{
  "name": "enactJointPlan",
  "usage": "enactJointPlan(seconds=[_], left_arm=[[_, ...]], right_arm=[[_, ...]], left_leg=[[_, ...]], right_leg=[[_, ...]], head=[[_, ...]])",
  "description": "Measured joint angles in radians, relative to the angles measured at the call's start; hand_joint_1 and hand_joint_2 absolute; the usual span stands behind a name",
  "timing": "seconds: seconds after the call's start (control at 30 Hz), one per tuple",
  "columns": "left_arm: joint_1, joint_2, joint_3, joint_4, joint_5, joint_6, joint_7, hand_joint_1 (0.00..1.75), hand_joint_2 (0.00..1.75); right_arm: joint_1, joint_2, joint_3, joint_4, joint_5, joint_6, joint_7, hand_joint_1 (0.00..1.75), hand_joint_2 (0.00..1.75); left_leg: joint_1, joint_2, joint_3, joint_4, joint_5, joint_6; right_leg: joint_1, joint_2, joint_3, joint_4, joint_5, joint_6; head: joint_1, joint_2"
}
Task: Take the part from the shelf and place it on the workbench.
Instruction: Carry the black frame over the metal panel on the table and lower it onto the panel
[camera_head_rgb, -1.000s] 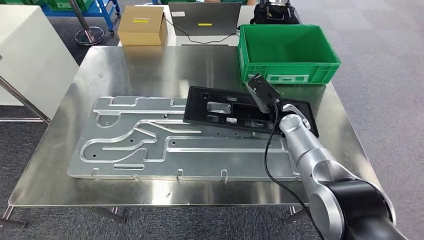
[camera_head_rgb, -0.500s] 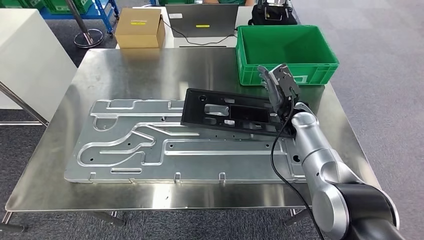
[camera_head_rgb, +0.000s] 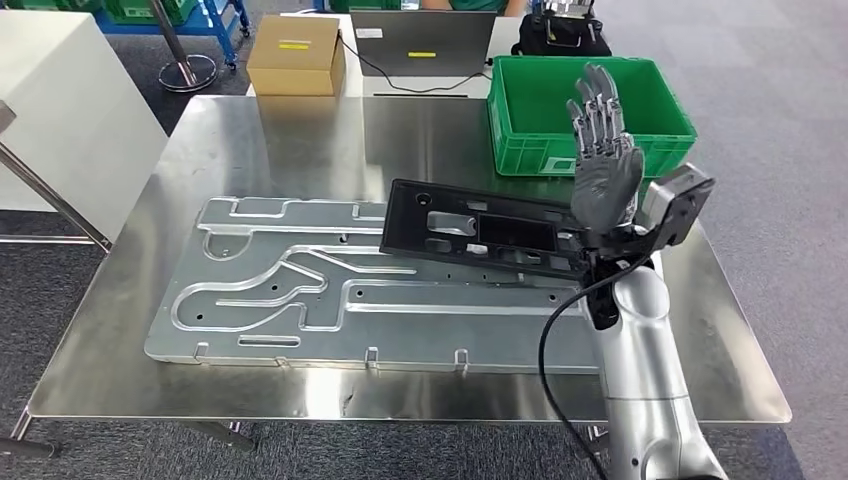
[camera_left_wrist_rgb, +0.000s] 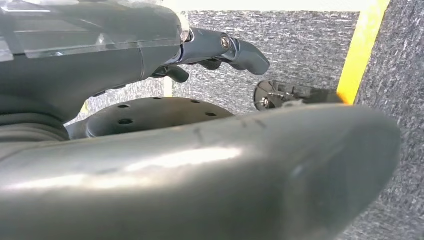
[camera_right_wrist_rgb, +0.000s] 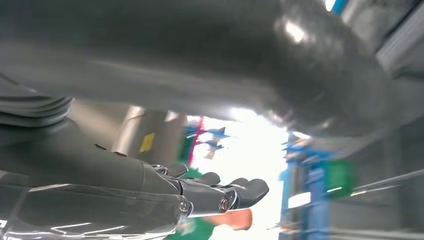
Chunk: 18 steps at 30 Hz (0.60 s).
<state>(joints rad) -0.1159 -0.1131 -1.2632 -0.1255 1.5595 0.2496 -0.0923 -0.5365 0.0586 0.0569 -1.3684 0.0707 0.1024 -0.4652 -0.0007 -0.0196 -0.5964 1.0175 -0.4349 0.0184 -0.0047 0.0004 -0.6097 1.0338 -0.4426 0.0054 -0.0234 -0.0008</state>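
The black part, a flat frame with cut-outs, lies on the workbench, its left end resting over the big grooved aluminium plate. My right hand is raised above the part's right end, fingers straight and spread, pointing up, holding nothing and clear of the part. In the right wrist view the right hand has its fingers stretched out in the air. In the left wrist view my left hand hangs over grey carpet with its fingers apart and nothing in them.
A green crate stands at the bench's far right, just behind my raised hand. A cardboard box and a laptop sit on a table beyond the bench. A white cabinet stands to the left.
My right hand has left the part's right end and lifted up, fingers turning to point upward. The part stays on the bench. The camera shifted slightly.
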Motion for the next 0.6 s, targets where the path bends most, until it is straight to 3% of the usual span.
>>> enactJointPlan(seconds=[0.13,0.2,0.27,0.3,0.33,0.37,0.43,0.5,0.6], left_arm=[[0.000,0.000,0.016,0.000,0.000,0.014,0.000,0.00,0.00],[0.000,0.001,0.029,0.000,0.000,0.026,0.000,0.00,0.00],[0.001,0.001,0.046,0.000,0.000,0.033,0.000,0.00,0.00],[0.002,0.002,0.054,0.000,0.000,0.035,0.000,0.00,0.00],[0.002,0.003,0.061,0.000,0.000,0.038,0.001,0.00,0.00],[0.002,0.004,0.068,0.000,0.000,0.040,0.001,0.00,0.00],[0.001,0.007,0.077,0.000,-0.001,0.043,0.002,0.00,0.00],[-0.001,0.009,0.083,0.000,-0.001,0.046,0.002,0.00,0.00],[-0.001,0.014,0.087,0.000,-0.002,0.042,0.003,0.00,0.00]], right_arm=[[0.101,0.004,0.064,-0.189,-0.007,-0.009,-0.015,0.00,0.00],[0.156,0.007,0.105,-0.262,0.005,-0.007,-0.029,0.00,0.00],[0.221,0.013,0.157,-0.316,0.020,-0.018,-0.042,0.00,0.00],[0.253,0.016,0.181,-0.334,0.025,-0.029,-0.046,0.00,0.00],[0.281,0.018,0.201,-0.347,0.025,-0.041,-0.050,0.00,0.00],[0.304,0.021,0.217,-0.357,0.023,-0.053,-0.051,0.00,0.00],[0.335,0.026,0.239,-0.372,0.013,-0.070,-0.051,0.00,0.00],[0.354,0.030,0.252,-0.380,0.004,-0.079,-0.048,0.00,0.00],[0.380,0.033,0.258,-0.387,-0.007,-0.088,-0.048,0.00,0.00]], left_leg=[[0.000,0.004,-0.001,0.012,-0.016,-0.020],[0.003,0.009,-0.032,0.092,-0.069,-0.031],[0.006,0.012,-0.089,0.225,-0.135,-0.039],[0.008,0.013,-0.110,0.271,-0.150,-0.042],[0.009,0.013,-0.113,0.281,-0.145,-0.044],[0.011,0.013,-0.096,0.249,-0.122,-0.045],[0.012,0.014,-0.025,0.109,-0.059,-0.042],[0.010,0.013,0.024,0.014,-0.029,-0.033],[0.008,0.012,0.028,-0.001,-0.021,-0.013]], right_leg=[[-0.004,-0.001,0.007,-0.017,0.002,-0.014],[-0.008,-0.004,0.013,-0.022,0.003,-0.023],[-0.007,-0.005,0.013,-0.022,0.002,-0.027],[-0.007,-0.005,0.014,-0.021,0.001,-0.027],[-0.007,-0.005,0.014,-0.020,0.001,-0.027],[-0.008,-0.005,0.014,-0.019,0.000,-0.027],[-0.007,-0.003,0.014,-0.014,-0.002,-0.023],[-0.005,-0.001,0.013,-0.009,-0.004,-0.014],[-0.003,0.000,0.013,-0.010,-0.002,0.003]], head=[[-0.001,0.000],[-0.002,0.000],[-0.003,0.000],[-0.003,0.000],[-0.003,0.000],[-0.003,0.000],[-0.003,0.000],[-0.002,0.000],[-0.002,0.000]])
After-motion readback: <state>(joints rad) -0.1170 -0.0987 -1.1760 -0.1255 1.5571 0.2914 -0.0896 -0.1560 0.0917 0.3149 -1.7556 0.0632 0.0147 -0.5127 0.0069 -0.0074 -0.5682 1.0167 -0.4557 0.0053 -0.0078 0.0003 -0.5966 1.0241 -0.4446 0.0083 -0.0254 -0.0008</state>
